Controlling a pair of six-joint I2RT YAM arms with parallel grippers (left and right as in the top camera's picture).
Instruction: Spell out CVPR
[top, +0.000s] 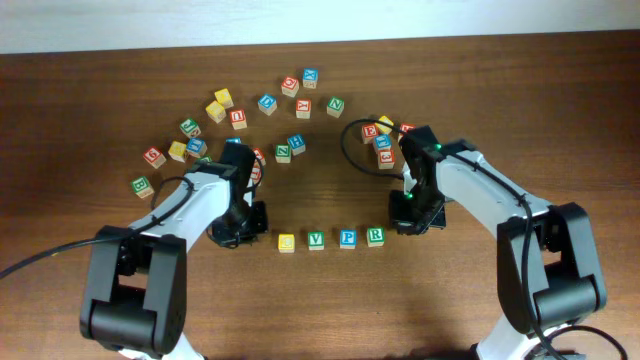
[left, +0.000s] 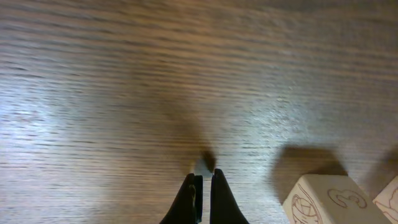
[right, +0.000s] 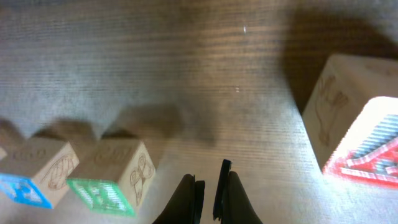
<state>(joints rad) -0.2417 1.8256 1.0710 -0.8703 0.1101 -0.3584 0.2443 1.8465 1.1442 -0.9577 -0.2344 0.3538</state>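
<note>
Four letter blocks stand in a row near the table's front: yellow C (top: 286, 242), green V (top: 316, 239), blue P (top: 347, 238) and green R (top: 375, 236). My left gripper (top: 240, 226) is left of the C block, shut and empty over bare wood (left: 204, 182); a pale engraved block (left: 320, 199) shows at its lower right. My right gripper (top: 413, 216) is right of the R block, shut and empty (right: 208, 185). In the right wrist view a green-faced block (right: 109, 180) and a blue-faced block (right: 31, 175) lie to its left.
Several loose letter blocks lie in an arc at the back, from a green one (top: 141, 186) at the left through a blue one (top: 310, 75) to a red one (top: 386, 158). A red-faced block (right: 360, 124) is close on the right in the right wrist view.
</note>
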